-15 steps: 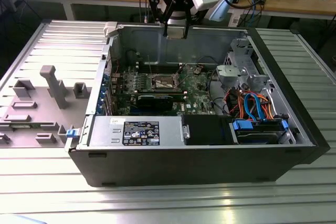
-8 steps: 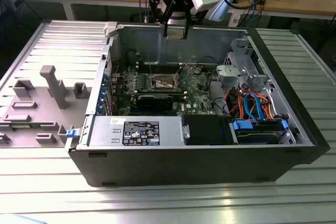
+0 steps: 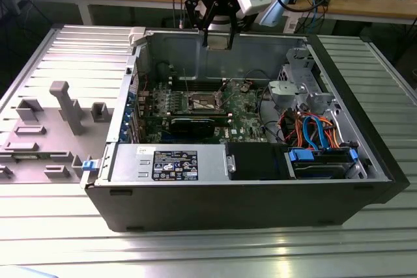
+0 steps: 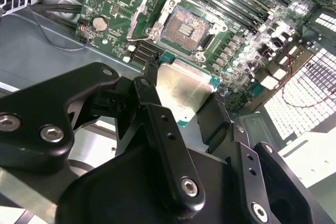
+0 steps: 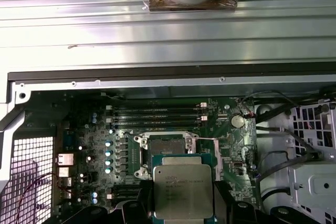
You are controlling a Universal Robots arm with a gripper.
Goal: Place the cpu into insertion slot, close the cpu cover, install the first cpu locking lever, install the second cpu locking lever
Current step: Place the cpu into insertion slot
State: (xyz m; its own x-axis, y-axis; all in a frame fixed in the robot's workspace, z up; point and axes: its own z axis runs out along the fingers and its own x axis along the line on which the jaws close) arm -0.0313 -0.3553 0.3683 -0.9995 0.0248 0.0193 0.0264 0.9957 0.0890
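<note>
My gripper (image 3: 219,37) hangs above the rear wall of the open computer case, shut on the cpu (image 3: 220,41). In both wrist views the cpu (image 4: 185,88) (image 5: 182,190) is a flat silver-grey square clamped by its edges between the black fingers (image 4: 157,124). The insertion slot (image 4: 187,24) (image 5: 166,145) lies below on the green board, its brownish-gold contact field uncovered. In the exterior view the insertion slot (image 3: 203,101) sits near the middle of the board, well beneath the gripper. The cpu cover (image 4: 148,18) is a silver frame swung open beside the slot.
A black card (image 3: 195,125) lies across the board in front of the slot, with a labelled power supply (image 3: 176,164) nearer the front. A drive cage (image 3: 301,86) and orange and blue cables (image 3: 314,131) fill the exterior view's right. Memory slots (image 5: 157,114) run beside the socket. A grey fixture (image 3: 65,105) stands outside the case.
</note>
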